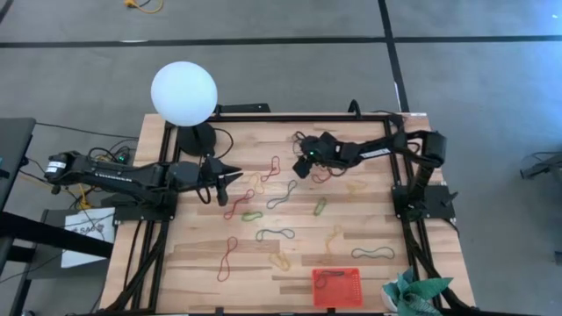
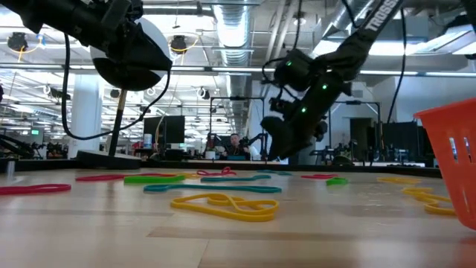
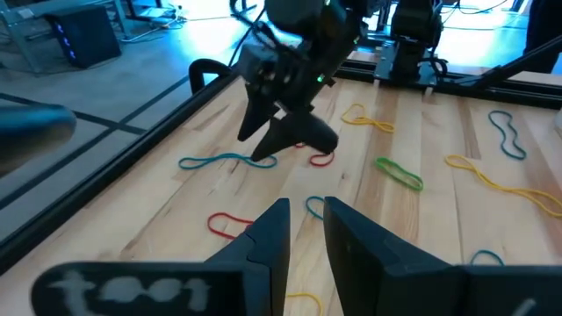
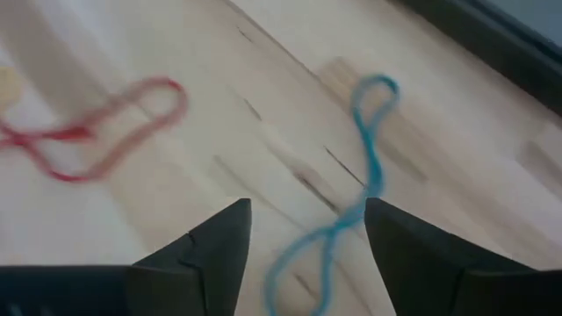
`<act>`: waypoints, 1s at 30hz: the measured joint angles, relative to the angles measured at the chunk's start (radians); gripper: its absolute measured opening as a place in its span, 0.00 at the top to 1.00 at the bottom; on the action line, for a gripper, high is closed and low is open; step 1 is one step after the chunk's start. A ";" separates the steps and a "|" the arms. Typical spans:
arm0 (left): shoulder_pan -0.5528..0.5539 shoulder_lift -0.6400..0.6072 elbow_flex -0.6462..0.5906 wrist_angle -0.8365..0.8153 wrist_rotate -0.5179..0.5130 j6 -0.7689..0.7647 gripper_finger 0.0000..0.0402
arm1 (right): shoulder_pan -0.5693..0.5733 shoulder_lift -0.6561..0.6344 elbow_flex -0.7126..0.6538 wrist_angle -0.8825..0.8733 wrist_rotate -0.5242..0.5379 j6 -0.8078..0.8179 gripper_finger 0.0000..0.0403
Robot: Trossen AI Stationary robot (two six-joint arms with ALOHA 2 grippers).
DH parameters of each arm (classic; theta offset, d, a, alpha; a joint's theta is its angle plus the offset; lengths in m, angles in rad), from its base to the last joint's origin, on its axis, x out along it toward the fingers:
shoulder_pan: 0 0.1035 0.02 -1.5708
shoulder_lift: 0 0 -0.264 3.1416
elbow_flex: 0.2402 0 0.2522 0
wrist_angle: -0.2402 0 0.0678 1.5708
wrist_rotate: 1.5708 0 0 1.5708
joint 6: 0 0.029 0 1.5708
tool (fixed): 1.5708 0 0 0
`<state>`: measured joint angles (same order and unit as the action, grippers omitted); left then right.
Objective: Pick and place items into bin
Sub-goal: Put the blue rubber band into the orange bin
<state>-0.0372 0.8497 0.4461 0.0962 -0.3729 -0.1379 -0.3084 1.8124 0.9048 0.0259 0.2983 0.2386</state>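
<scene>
Many rubber-band loops, red, green, yellow and blue, lie flat over the wooden table point(image 1: 202, 254). The red-orange bin point(image 1: 337, 286) sits near the table's near edge; a dark loop point(image 1: 332, 275) lies in it. My right gripper point(image 1: 302, 168) hovers open, low over the far middle of the table. A blue loop point(image 4: 351, 211) lies below the gap between its fingers, a red loop point(image 4: 97, 123) beside it. My left gripper point(image 1: 226, 181) hangs left of centre, fingers a little apart point(image 3: 304, 230), holding nothing. The left wrist view shows the right gripper point(image 3: 268, 149) ahead.
A lamp with a white globe point(image 1: 183, 91) stands at the far left corner, just behind the left arm. A teal-green potted plant stands at the near right corner beside the bin. A black rail runs along the far edge. Bare wood shows at near left.
</scene>
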 joint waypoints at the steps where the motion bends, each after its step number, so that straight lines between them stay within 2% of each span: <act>1: 0.000 0.000 0.000 0.000 0.000 0.000 0.84 | 0.000 0.012 0.019 -0.037 0.023 0.001 0.47; 7: 0.000 0.000 0.000 -0.001 0.011 -0.019 0.84 | -0.001 0.075 0.105 -0.172 0.042 0.092 0.48; 14: -0.004 0.000 0.000 -0.004 0.038 -0.063 0.84 | -0.010 0.126 0.143 -0.203 0.041 0.188 0.48; 20: -0.006 0.001 0.000 -0.004 0.055 -0.084 0.84 | -0.011 0.149 0.145 -0.196 0.048 0.201 0.50; 23: -0.007 0.001 0.000 -0.004 0.056 -0.094 0.84 | -0.010 0.150 0.144 -0.193 0.054 0.202 0.58; 30: -0.006 0.001 0.000 -0.004 0.056 -0.095 0.84 | -0.010 0.153 0.143 -0.179 0.060 0.213 0.88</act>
<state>-0.0437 0.8505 0.4465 0.0924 -0.3168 -0.2325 -0.3180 1.9652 1.0481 -0.1528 0.3581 0.4518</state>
